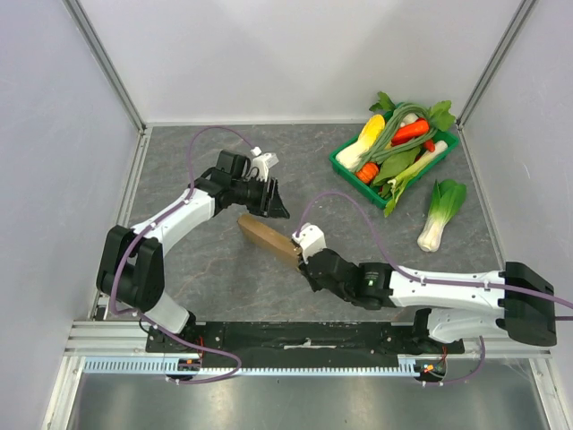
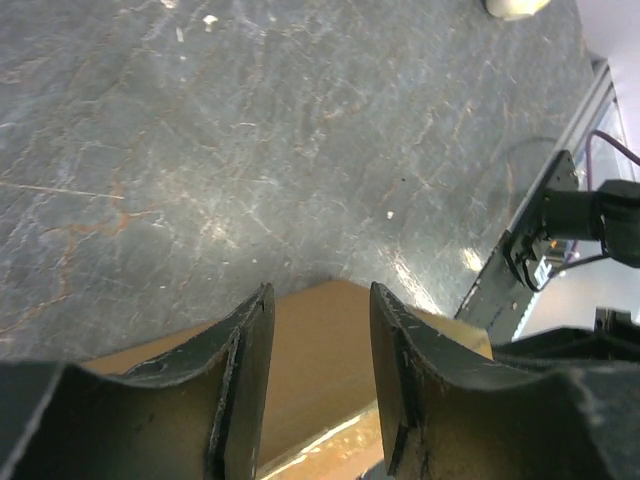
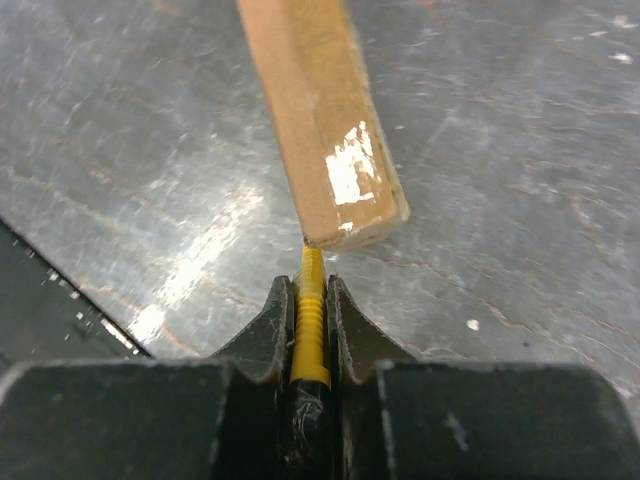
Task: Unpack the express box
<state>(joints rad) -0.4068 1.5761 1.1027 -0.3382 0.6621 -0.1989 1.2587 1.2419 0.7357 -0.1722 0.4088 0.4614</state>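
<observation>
The express box (image 1: 264,235), a flat brown cardboard box, lies slantwise in the middle of the table. My left gripper (image 1: 276,210) hangs over its far end. In the left wrist view its fingers (image 2: 250,350) stand apart above the box's top face (image 2: 320,350), and the box reaches out past both of them, so the left gripper (image 2: 318,295) is open. My right gripper (image 1: 301,254) is at the box's near end, shut on a yellow ribbed tool (image 3: 311,320). The tool's tip touches the lower corner of the box (image 3: 320,130), just past the right gripper (image 3: 311,285).
A green tray (image 1: 344,170) heaped with vegetables stands at the back right. A bok choy (image 1: 440,213) lies loose on the table in front of it. Grey walls close in the left, right and back. A black rail (image 1: 304,336) runs along the near edge.
</observation>
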